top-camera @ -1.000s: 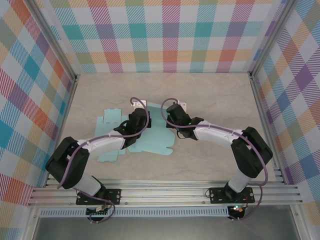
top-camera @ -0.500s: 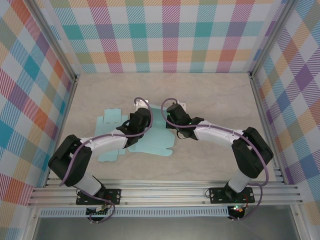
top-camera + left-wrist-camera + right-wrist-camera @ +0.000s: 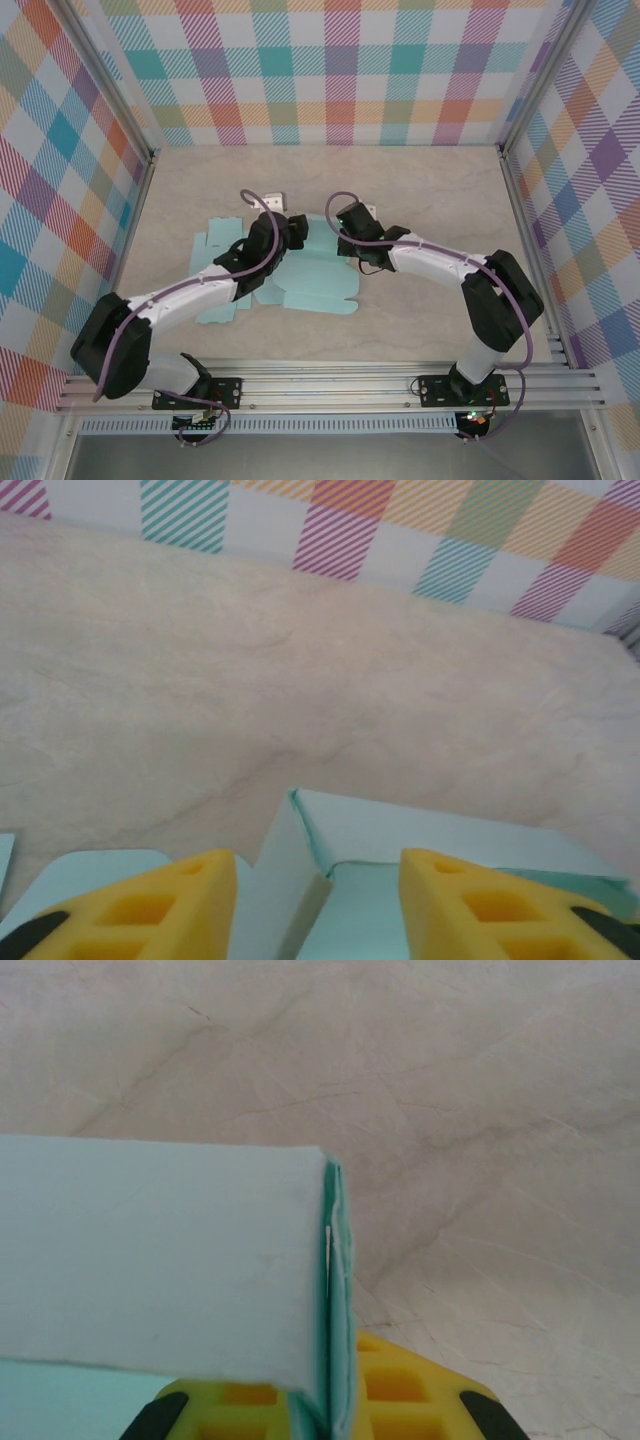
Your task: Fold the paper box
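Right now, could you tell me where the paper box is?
In the top view the paper box lies on the table's middle, between the two arms, one flap pinched by the right gripper.

top external: overhead, down onto table [image 3: 430, 200] | left wrist: across table to far wall, paper box at bottom edge; right wrist: low, close on paper box [image 3: 150, 1290]

Left arm: my left arm [image 3: 190, 295] runs from its base at the near edge forward and to the right, with the forearm low.
Left tool: my left tool [image 3: 315, 865] has its yellow fingers [image 3: 170, 905] standing apart, and neither pad is pressed on anything.
Right arm: my right arm [image 3: 440, 265] rises to its elbow on the right, then the forearm reaches left.
Right tool: my right tool [image 3: 330, 1400] has its fingers pinched together on a folded edge of the paper box [image 3: 160, 1260].
Spacing: my two tools are near each other and not touching.
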You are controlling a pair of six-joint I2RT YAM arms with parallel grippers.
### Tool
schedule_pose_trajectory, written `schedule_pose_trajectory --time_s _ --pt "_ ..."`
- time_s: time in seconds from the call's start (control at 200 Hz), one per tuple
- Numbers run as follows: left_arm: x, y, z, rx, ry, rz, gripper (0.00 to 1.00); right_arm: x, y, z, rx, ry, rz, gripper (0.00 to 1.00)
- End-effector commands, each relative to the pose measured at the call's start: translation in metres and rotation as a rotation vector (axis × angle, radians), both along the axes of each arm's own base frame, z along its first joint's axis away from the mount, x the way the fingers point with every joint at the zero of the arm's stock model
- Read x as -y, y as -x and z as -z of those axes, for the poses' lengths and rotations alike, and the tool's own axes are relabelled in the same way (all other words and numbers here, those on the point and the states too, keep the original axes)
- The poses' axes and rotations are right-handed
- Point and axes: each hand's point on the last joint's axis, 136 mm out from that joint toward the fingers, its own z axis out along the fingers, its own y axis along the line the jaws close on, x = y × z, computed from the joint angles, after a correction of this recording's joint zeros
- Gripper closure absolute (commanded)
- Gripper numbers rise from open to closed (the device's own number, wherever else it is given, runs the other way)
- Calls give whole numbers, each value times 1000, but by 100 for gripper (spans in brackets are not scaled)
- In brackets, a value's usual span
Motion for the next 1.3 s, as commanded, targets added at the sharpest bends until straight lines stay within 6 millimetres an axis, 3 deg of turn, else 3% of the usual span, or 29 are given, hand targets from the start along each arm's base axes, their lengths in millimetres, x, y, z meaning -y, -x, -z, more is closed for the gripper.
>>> schedule_pose_trajectory --time_s 0.0,0.355,0.49,0.71,0.8,0.98,1.08,1.145,1.23,1.295 --pt "0 11 3 -61 7 34 48 -4 3 -18 -11 -28 -19 100" --pt "12 5 38 -112 -198 110 47 -14 10 -22 -47 -76 -58 100" --pt "4 -10 48 -105 -306 26 63 -16 13 -23 -56 -87 -72 100" --pt "-4 -31 37 -34 -392 -130 84 -16 17 -18 -68 -84 -72 100" --pt "-13 -36 38 -38 -450 -225 100 -16 17 -17 -71 -85 -71 100" --pt "-32 -34 42 -49 -503 -377 100 -17 16 -17 -67 -79 -63 100" --pt "-31 -32 43 -57 -491 -356 100 -15 13 -13 -67 -61 -51 100" --pt "-18 -32 45 -74 -468 -266 100 -15 10 -12 -67 -54 -47 100" --pt "11 -26 46 -103 -389 -85 80 -15 7 -11 -72 -42 -49 100" --pt "20 -16 40 -123 -333 -19 60 -12 4 -11 -81 -23 -49 100"
